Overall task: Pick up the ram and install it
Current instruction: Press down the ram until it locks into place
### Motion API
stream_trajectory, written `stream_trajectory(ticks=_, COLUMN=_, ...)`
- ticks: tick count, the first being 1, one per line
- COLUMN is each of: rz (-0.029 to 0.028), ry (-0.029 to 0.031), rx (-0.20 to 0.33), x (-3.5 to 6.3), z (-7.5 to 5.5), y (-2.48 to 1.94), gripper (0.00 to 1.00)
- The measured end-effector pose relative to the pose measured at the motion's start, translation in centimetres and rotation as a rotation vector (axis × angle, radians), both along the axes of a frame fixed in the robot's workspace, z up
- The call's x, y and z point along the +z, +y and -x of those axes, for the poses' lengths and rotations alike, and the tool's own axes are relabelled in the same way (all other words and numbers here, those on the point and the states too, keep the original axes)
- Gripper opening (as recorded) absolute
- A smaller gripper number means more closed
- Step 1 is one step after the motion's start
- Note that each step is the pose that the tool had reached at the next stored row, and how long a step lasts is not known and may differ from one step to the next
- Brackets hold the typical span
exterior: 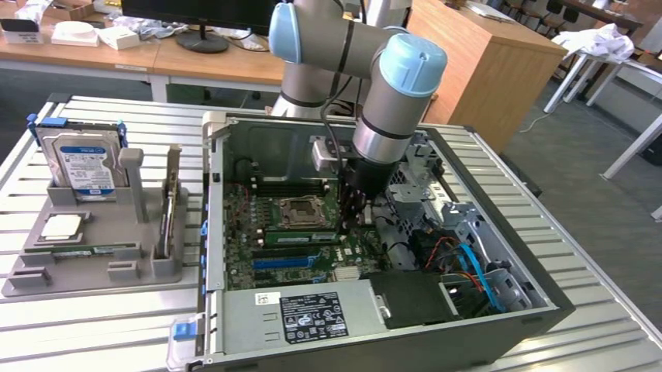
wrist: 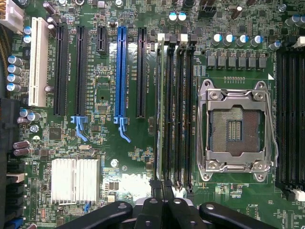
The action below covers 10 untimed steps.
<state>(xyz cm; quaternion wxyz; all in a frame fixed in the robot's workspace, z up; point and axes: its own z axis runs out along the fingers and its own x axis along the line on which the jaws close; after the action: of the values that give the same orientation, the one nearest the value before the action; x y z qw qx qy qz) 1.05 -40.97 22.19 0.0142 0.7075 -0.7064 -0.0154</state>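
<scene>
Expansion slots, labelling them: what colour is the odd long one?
Blue, clearest in the wrist view.

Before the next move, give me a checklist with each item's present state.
1. Long thin green ram stick parallel with the neighbouring black memory slots: ok.
2. Ram fully seated: cannot tell.
3. White slot latch closed: cannot tell.
4. End effector over the ram's end, inside the open dark computer case: ok.
5. Square silver processor socket apart from the end effector: ok.
</scene>
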Motion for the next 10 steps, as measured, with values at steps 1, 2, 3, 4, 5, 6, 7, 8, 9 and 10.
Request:
stream_trajectory(ticks=1, rz=0.0, ry=0.0, rx=0.0, x=0.0, z=0.0, y=0.0, gripper=0.1)
stream_trajectory(ticks=2, rz=0.0, ry=0.0, rx=0.0, x=0.0, z=0.0, y=0.0, gripper=0.1)
stream_trajectory(ticks=3, rz=0.0, ry=0.0, rx=0.0, x=0.01, z=0.0, y=0.0, gripper=0.1)
stream_trajectory(ticks=4, rz=-0.0004, ry=-0.0001, rx=0.0, x=0.03, z=0.0, y=0.0, gripper=0.1)
stream_trajectory(ticks=5, rz=-0.0008, ry=0.0001, rx=0.0, x=0.08, z=0.01, y=0.01, gripper=0.1)
stream_trajectory(ticks=6, rz=-0.0009, ry=0.0001, rx=0.0, x=0.16, z=0.01, y=0.01, gripper=0.1)
stream_trajectory(ticks=7, rz=-0.0002, ry=0.0, rx=0.0, x=0.3, z=0.01, y=0.0, gripper=0.1)
stream_trajectory(ticks=8, rz=-0.0001, ry=0.0, rx=0.0, x=0.45, z=0.01, y=0.0, gripper=0.1)
stream_trajectory(ticks=9, rz=-0.0001, ry=0.0, rx=0.0, x=0.6, z=0.01, y=0.0, gripper=0.1)
stream_trajectory(ticks=10, rz=-0.0001, ry=0.0, rx=0.0, x=0.77, z=0.0, y=0.0, gripper=0.1)
